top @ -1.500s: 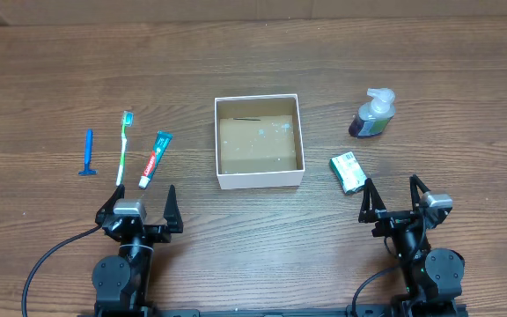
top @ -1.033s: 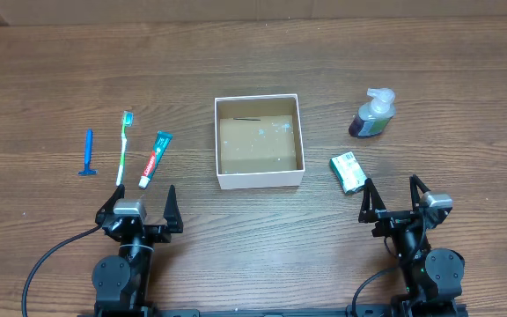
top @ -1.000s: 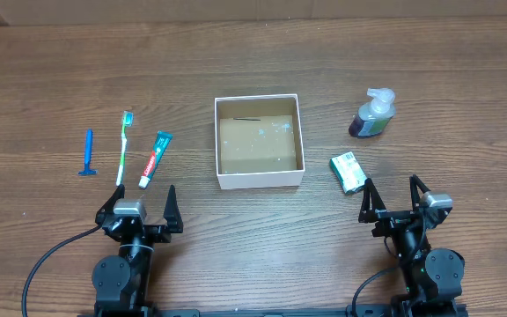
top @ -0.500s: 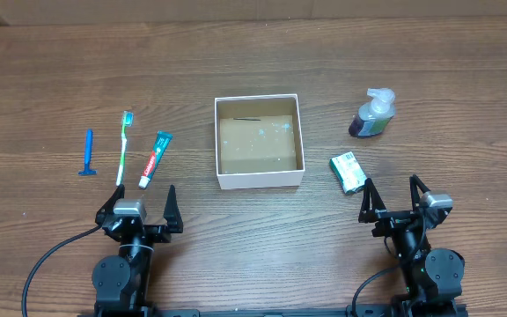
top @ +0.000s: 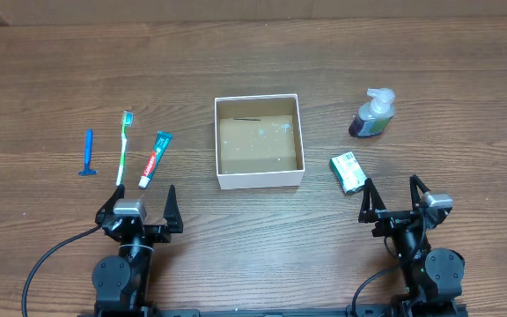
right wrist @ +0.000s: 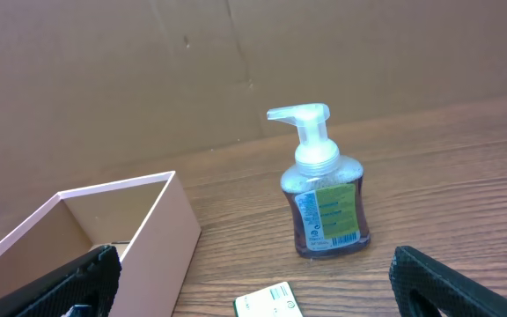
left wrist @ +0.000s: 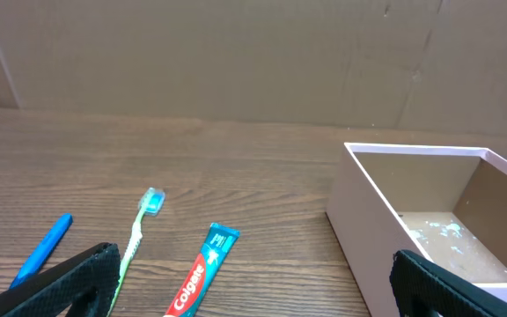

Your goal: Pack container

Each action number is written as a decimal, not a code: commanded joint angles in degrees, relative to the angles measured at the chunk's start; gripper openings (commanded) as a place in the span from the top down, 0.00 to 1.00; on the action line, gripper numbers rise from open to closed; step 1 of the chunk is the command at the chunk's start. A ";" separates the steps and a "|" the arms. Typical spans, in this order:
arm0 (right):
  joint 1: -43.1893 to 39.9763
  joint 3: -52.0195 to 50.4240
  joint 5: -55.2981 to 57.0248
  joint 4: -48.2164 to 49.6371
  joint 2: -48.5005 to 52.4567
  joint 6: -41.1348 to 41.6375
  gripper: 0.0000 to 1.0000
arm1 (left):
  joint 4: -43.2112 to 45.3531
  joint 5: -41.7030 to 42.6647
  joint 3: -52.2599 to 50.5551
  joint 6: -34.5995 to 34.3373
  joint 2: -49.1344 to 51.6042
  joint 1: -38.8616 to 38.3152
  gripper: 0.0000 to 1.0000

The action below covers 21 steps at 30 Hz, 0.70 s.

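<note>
The container [top: 259,180], a square white-walled box with a brown floor, stands empty at the table's middle; it also shows in the left wrist view [left wrist: 359,224] and the right wrist view [right wrist: 161,224]. Left of it lie a blue razor [top: 87,153], a green toothbrush [top: 124,145] and a toothpaste tube [top: 156,158]. Right of it are a purple soap pump bottle [top: 373,114] and a green-white soap packet [top: 348,171]. My left gripper [top: 138,201] is open and empty near the front edge, below the toothpaste. My right gripper [top: 393,195] is open and empty, just below the packet.
A cardboard wall runs along the table's far edge [left wrist: 236,62]. Both arm bases sit at the front edge, with a black cable [top: 47,260] trailing left.
</note>
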 commanded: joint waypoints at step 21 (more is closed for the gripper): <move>0.26 15.54 -5.35 2.40 9.79 -0.92 0.00 | 0.04 -0.59 -0.28 1.29 -0.57 0.57 0.00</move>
